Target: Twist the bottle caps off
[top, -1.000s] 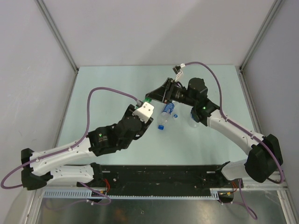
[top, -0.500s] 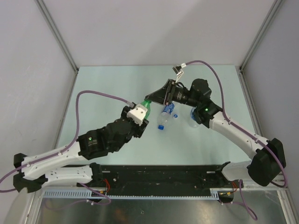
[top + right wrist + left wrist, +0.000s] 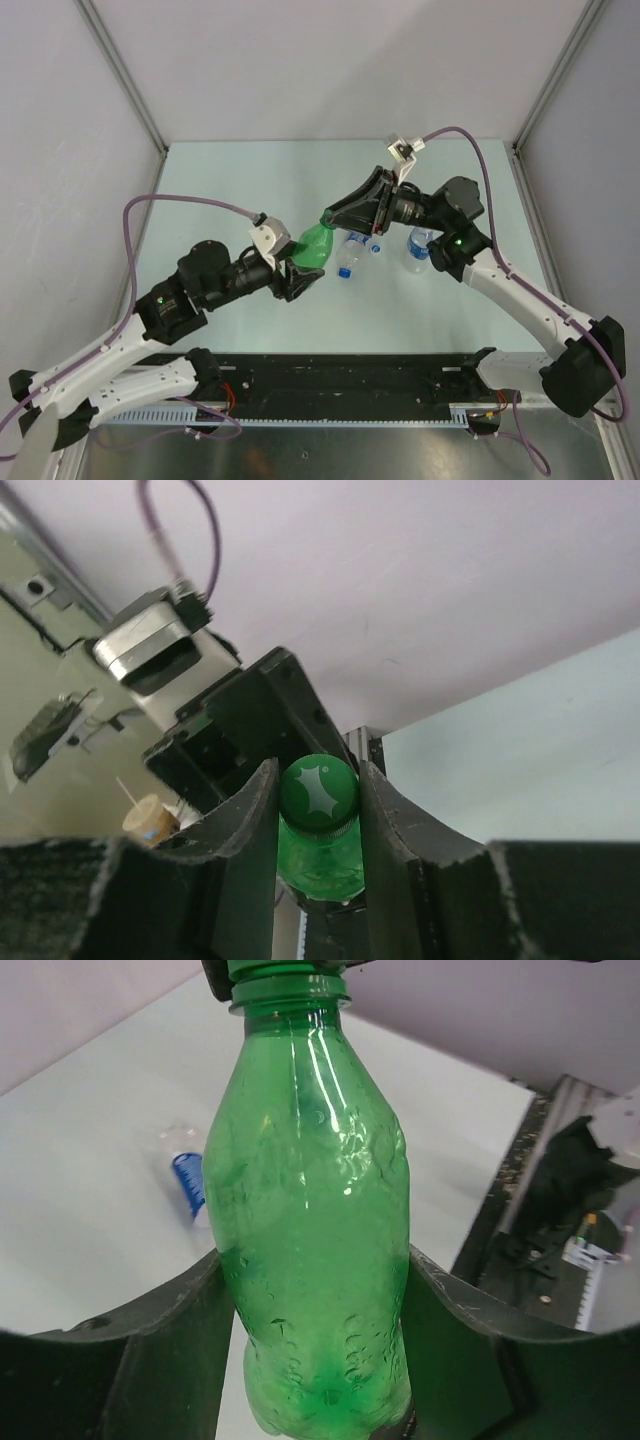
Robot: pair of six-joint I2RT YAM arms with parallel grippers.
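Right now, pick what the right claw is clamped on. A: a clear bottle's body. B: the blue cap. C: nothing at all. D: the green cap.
D: the right wrist view shows the right claw with its two fingers pressed against either side of the green cap, on the green bottle held by the left claw.

A lying clear plastic bottle [image 3: 350, 252] and an upright clear plastic bottle [image 3: 418, 246] block the middle of the pale green desk [image 3: 230, 180]; its far strip is open.

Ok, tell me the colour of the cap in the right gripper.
Green cap, clearest in the right wrist view.
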